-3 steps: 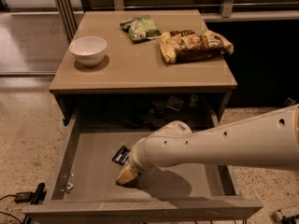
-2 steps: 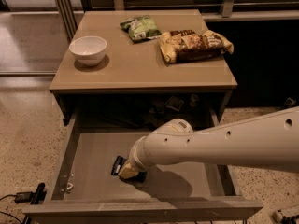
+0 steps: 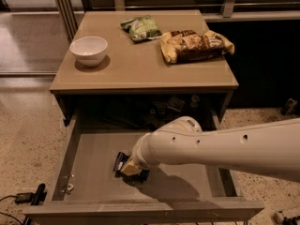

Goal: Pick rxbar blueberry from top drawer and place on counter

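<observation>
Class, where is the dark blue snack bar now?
The small dark navy-blue snack bar lies on the wide grey-tan drawer floor, centre-left in the camera view, directly under the tool.

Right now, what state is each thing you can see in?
Wide grey-tan top drawer: pulled open.
Flat dark navy-blue rxbar blueberry wrapper: in the drawer, partly covered by the hand.
Robot's hand: down in the drawer, at the bar.
Small white bowl: upright on the beige counter, looks empty.
Crinkled green chip bag: lying on the counter.
Larger yellow-brown bag: lying flat on the counter.
</observation>
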Motion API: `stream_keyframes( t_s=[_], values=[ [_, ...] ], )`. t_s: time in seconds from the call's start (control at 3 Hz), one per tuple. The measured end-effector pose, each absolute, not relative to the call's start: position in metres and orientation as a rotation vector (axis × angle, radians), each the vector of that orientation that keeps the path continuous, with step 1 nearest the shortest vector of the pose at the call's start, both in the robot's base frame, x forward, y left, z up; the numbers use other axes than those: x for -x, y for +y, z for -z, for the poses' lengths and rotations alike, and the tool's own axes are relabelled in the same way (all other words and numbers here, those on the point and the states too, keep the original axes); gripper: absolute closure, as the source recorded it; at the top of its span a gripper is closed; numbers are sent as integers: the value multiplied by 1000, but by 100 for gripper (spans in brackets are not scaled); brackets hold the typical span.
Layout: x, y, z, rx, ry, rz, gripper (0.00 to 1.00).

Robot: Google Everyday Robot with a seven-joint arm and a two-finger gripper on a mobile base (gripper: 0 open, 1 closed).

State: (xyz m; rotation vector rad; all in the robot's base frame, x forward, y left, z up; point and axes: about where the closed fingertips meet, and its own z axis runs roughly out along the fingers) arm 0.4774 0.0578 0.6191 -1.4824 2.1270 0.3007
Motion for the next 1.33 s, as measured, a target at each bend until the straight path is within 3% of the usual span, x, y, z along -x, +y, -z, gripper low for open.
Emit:
stream_keyframes(
  t_s=[1.0,1.33],
  values=[
    [-469,16,-798,1363,1888,-209,100],
    [-469,11,-804,1409,1836,-171,100]
  ],
)
